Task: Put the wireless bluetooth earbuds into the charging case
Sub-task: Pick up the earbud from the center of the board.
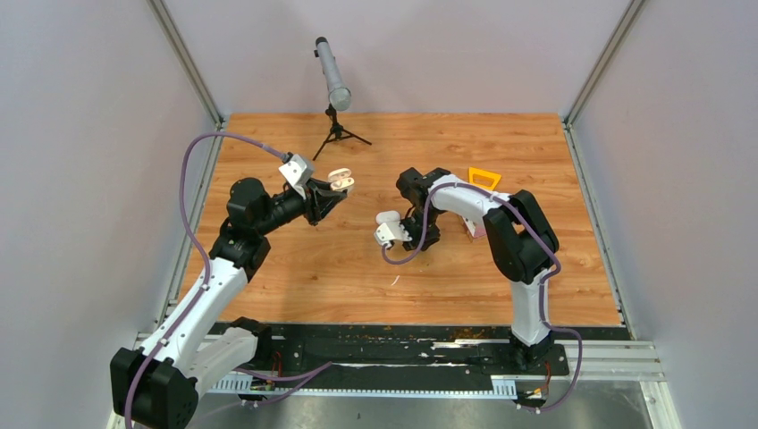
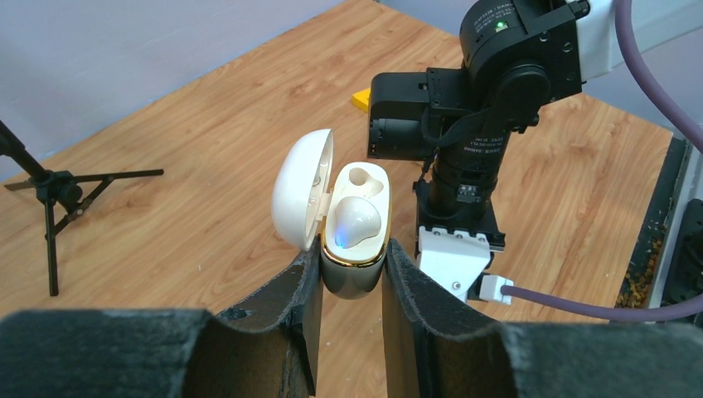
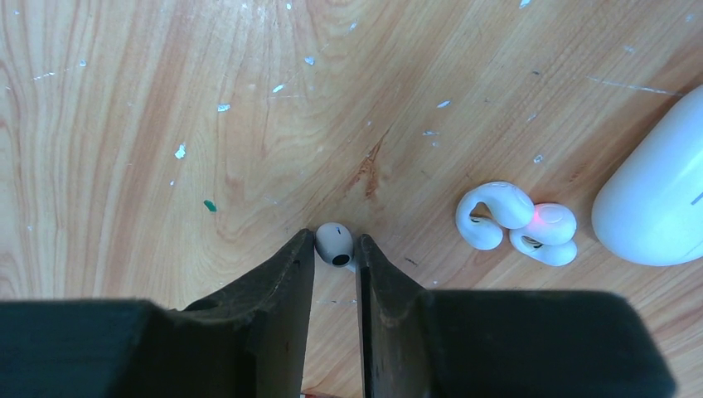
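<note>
My left gripper (image 2: pixel 352 274) is shut on the lower body of an open white charging case (image 2: pixel 355 253) with a gold rim, held up above the table (image 1: pixel 340 181). Its lid (image 2: pixel 298 186) is swung left. One white earbud (image 2: pixel 356 220) sits in the near socket with a blue glow, and the far socket (image 2: pixel 365 177) is empty. My right gripper (image 3: pixel 336 240) points down at the table (image 1: pixel 422 234). Its two fingertips touch either side of a small grey-white earbud (image 3: pixel 334 245) lying on the wood.
Two white clip-shaped buds (image 3: pixel 514 222) with a red light lie just right of my right fingers, beside another white case (image 3: pixel 655 199). A yellow triangle (image 1: pixel 484 177) lies behind the right arm. A tripod (image 1: pixel 336 134) stands at the back.
</note>
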Controlling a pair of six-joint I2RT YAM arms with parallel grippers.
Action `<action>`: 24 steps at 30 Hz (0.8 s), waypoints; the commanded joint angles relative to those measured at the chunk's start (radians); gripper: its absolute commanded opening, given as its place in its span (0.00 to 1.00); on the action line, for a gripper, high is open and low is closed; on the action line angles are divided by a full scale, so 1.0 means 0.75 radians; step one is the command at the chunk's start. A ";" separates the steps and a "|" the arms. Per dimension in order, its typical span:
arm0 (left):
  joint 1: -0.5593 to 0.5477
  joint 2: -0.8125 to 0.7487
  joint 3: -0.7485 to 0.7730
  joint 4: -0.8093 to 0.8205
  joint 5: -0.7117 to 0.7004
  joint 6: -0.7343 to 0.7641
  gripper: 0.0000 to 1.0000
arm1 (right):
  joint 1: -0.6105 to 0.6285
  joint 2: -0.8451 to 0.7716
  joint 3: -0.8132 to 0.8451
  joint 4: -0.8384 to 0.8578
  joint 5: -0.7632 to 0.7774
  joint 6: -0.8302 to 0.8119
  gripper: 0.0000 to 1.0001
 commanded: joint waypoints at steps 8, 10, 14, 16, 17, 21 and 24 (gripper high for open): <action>0.008 0.003 0.013 0.085 0.003 -0.025 0.00 | 0.017 0.052 -0.035 0.049 -0.053 0.099 0.28; 0.008 0.003 0.013 0.086 0.003 -0.024 0.00 | 0.018 0.052 -0.042 0.054 -0.057 0.118 0.26; 0.008 0.007 0.014 0.086 0.005 -0.022 0.00 | 0.022 0.050 -0.039 0.084 -0.086 0.215 0.16; 0.008 0.007 0.015 0.083 0.005 -0.018 0.00 | 0.023 0.052 0.000 0.085 -0.122 0.338 0.11; 0.008 0.007 0.016 0.080 0.006 -0.014 0.00 | 0.018 0.051 0.030 0.073 -0.148 0.394 0.09; 0.008 0.012 0.021 0.052 0.014 0.008 0.00 | -0.009 -0.031 0.125 0.028 -0.292 0.661 0.04; 0.008 0.025 0.021 0.047 0.031 0.027 0.00 | -0.050 -0.171 0.190 0.008 -0.446 0.895 0.00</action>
